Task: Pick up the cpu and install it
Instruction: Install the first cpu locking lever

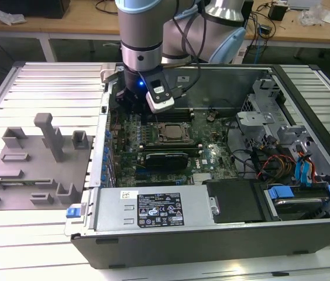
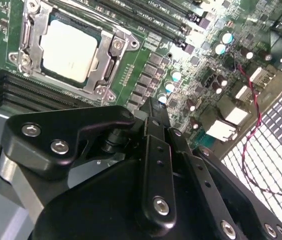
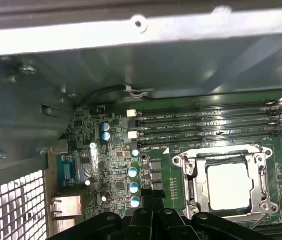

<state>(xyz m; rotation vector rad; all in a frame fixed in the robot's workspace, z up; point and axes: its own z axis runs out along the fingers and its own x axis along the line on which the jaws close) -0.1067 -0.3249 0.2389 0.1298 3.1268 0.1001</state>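
Note:
The cpu is a flat silver-white square. It lies inside the metal socket frame of the green motherboard, and the cpu shows in both wrist views. My gripper hangs low over the board beside the socket, above a row of small capacitors. Its black fingers are shut together with nothing between them, and they do not touch the cpu. In the exterior view the arm's wrist stands over the far left part of the open computer case, next to the socket.
Memory slots run along the socket, with the case's metal wall just beyond. A black expansion card lies nearer the power supply. Drive cages and cables sit at the exterior view's right. A grey holder plate lies at its left.

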